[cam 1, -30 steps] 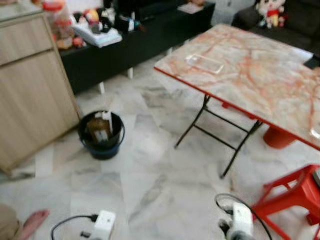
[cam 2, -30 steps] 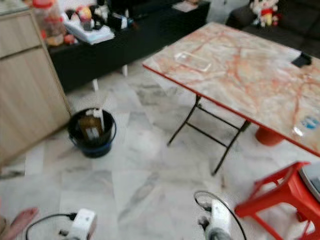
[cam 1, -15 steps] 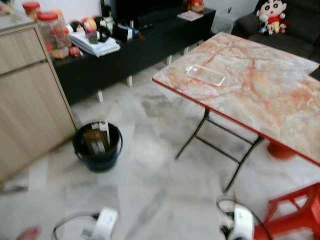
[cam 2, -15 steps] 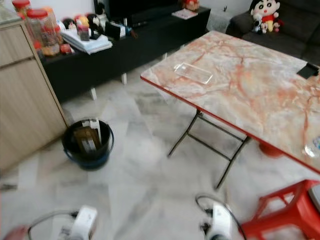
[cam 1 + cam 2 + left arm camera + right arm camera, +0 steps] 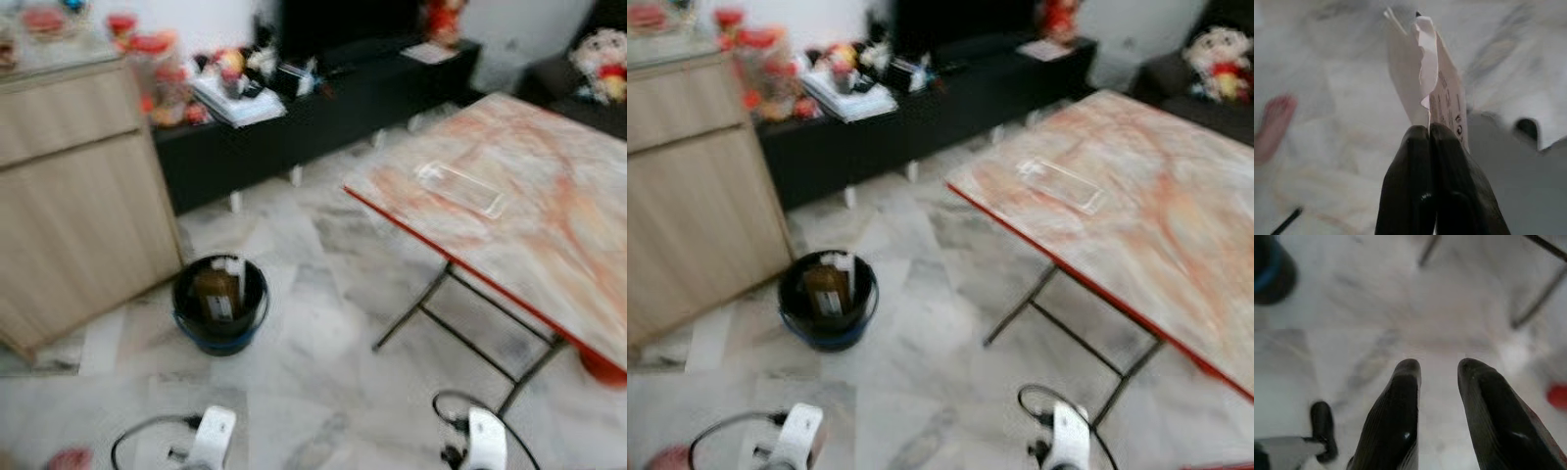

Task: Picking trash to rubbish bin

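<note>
A black rubbish bin [image 5: 220, 303] with a blue base stands on the marble floor beside a wooden cabinet, with brown and white trash inside it. In the left wrist view my left gripper [image 5: 1429, 129] is shut on a piece of white printed paper [image 5: 1422, 73] that sticks out past its fingertips. My left wrist [image 5: 211, 439] sits at the bottom of the head view, short of the bin. My right gripper [image 5: 1439, 369] is open with nothing between its fingers, held over bare floor.
A folding table [image 5: 529, 211] with an orange marbled top stands to the right, a clear flat tray [image 5: 460, 188] on it. The wooden cabinet [image 5: 78, 196] is at left, a low black TV bench [image 5: 323, 93] with clutter behind. A person's foot [image 5: 1273, 125] is near my left arm.
The camera has swung left: bin, cabinet and table have all shifted right in the picture, and the red stool has left the frame. Both wrists stay low in view.
</note>
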You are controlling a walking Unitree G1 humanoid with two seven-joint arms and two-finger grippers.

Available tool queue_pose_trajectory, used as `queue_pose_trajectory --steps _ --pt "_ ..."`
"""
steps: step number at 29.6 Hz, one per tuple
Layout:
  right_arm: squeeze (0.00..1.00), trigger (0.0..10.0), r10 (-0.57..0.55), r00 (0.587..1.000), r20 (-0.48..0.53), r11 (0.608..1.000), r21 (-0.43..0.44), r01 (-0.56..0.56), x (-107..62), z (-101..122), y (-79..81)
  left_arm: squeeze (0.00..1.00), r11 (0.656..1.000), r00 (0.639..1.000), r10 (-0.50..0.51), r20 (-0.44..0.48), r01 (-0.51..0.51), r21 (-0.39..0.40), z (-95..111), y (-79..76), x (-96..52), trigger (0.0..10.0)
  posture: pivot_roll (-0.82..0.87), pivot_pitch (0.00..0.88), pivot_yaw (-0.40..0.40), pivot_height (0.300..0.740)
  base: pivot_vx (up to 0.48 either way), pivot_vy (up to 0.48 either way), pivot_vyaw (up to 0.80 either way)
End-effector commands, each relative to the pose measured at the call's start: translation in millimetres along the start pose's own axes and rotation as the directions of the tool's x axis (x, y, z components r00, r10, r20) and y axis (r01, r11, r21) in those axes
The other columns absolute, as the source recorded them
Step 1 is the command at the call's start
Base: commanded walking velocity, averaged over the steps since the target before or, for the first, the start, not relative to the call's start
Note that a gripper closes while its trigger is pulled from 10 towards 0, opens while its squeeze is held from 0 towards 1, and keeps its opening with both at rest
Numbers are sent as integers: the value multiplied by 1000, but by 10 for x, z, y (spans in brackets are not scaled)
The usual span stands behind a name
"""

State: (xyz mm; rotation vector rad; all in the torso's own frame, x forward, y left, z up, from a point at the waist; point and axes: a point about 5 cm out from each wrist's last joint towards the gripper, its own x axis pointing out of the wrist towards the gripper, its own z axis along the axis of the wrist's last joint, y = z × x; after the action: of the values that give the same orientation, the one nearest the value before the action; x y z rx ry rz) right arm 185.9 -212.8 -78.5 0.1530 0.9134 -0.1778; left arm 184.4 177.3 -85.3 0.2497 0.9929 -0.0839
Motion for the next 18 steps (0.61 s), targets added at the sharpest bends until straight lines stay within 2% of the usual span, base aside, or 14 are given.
queue_pose_trajectory --steps 1,4,11,18 --pt "0 10000 -26 999 -27 1000 -3 26 -26 -82 -97 0 1000 1000 -15 3 15 0 22 -69 4 10000 14 45 -106 740 401 0 800" --pt "0 10000 -31 999 -30 999 28 32 -28 -91 -103 0 1000 1000 -16 1 16 1 19 -71 4 10000 12 36 -104 740 400 0 0" --pt "0 10000 -29 999 -34 1000 -3 29 -28 -84 -115 0 1000 1000 -17 2 17 2 21 -76 4 10000 17 27 -110 740 400 0 0" --pt "0 10000 -28 999 -36 1000 -14 28 -33 -93 -132 0 1000 1000 -19 3 19 2 24 -88 4 10000 14 23 -110 740 401 0 656"
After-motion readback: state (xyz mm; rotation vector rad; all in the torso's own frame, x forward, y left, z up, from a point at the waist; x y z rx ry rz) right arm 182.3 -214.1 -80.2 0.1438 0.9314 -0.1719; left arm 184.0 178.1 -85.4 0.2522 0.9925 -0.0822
